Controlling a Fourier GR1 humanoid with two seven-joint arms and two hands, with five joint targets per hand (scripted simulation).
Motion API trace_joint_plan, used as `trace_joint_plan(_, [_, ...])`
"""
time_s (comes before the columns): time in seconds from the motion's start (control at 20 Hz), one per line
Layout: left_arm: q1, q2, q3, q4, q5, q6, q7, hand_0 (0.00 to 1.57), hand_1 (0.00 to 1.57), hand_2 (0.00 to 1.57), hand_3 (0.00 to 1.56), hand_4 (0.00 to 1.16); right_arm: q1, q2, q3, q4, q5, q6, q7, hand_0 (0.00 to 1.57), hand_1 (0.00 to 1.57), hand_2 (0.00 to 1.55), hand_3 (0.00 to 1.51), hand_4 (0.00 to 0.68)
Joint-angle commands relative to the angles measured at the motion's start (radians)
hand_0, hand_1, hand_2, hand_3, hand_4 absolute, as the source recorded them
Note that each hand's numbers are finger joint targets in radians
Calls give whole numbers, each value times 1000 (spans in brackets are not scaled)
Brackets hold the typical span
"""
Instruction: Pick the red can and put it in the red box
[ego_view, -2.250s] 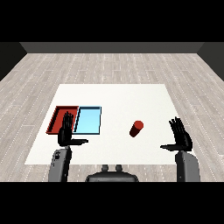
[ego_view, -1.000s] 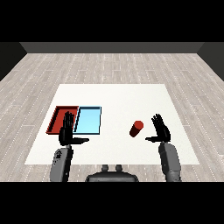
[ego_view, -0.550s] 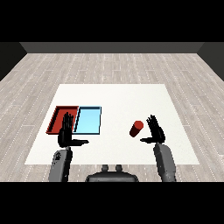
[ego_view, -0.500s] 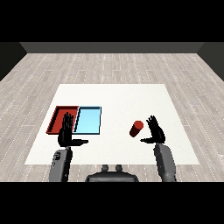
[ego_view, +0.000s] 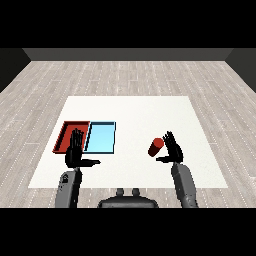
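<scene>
Right hand (ego_view: 173, 149) beside the can (ego_view: 156, 146), fingers spread wide, holding nothing.

The can is a short red cylinder, standing upright; it sits on the white table (ego_view: 135, 112), right of centre and well apart from both trays. The blue tray (ego_view: 100, 137) lies between it and the red tray (ego_view: 69, 134). The left hand (ego_view: 76, 153), fingers straight and thumb out, hovers at the red tray's near edge, overlapping it.
</scene>
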Motion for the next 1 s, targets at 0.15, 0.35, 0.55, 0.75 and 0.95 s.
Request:
trace_joint_plan(0.15, [-59, -3, 15, 80, 1, -2, -32, 0, 0, 0, 0, 0, -89, 44, 33, 131, 46, -59, -55, 0, 0, 0, 0, 0])
trace_joint_plan(0.35, [-36, 11, 20, 15, 16, -15, -5, 0, 0, 0, 0, 0, -101, 24, 20, 150, 36, -79, -30, 0, 0, 0, 0, 0])
trace_joint_plan(0.55, [-87, -22, -9, 56, -23, 37, 12, 0, 0, 0, 0, 0, -50, -44, 0, 107, -5, 6, -24, 0, 0, 0, 0, 0])
trace_joint_plan(0.75, [4, -2, 14, -16, 23, -10, 4, 0, 0, 0, 0, 0, -71, 11, 33, 23, -8, -102, 79, 0, 0, 0, 0, 0])
trace_joint_plan(0.95, [22, -9, -14, -63, -13, 11, 36, 0, 0, 0, 0, 0, -59, 8, 45, 41, -13, -63, 56, 0, 0, 0, 0, 0])
